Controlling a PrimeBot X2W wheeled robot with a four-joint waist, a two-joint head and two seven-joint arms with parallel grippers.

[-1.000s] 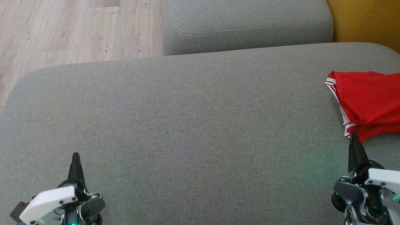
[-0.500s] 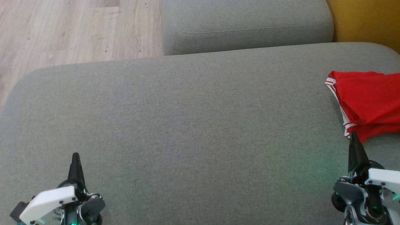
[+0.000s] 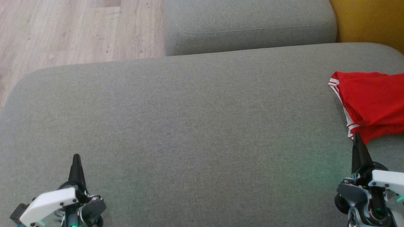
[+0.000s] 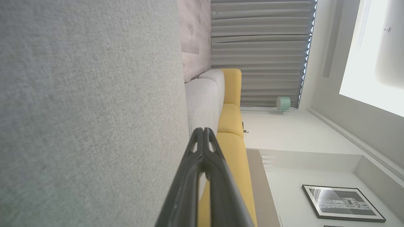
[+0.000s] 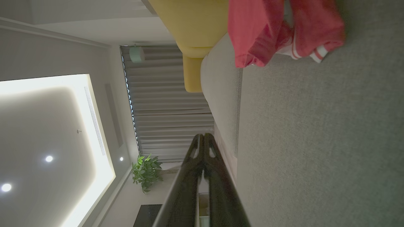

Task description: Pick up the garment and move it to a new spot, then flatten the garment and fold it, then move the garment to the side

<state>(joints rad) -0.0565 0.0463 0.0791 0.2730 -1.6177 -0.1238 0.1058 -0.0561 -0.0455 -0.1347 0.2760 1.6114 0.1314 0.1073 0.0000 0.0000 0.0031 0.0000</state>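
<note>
While closed: left gripper [image 3: 76,156], right gripper [image 3: 357,136]; one red garment [image 3: 372,97]; two cushions [image 3: 189,126] [image 3: 249,28].

You have the red garment [image 3: 374,101] cut off at the head view's right edge, the left gripper [image 3: 76,156] and right gripper [image 3: 357,137] cropped at its near edge behind their fingers, and the framed picture [image 4: 342,201] too small to read.

Black tapered fingers [image 3: 76,171] on left end effector [image 3: 76,157] and right end effector [image 3: 357,136], white screwed covers [image 3: 47,203], green lights [image 3: 74,225]
</note>
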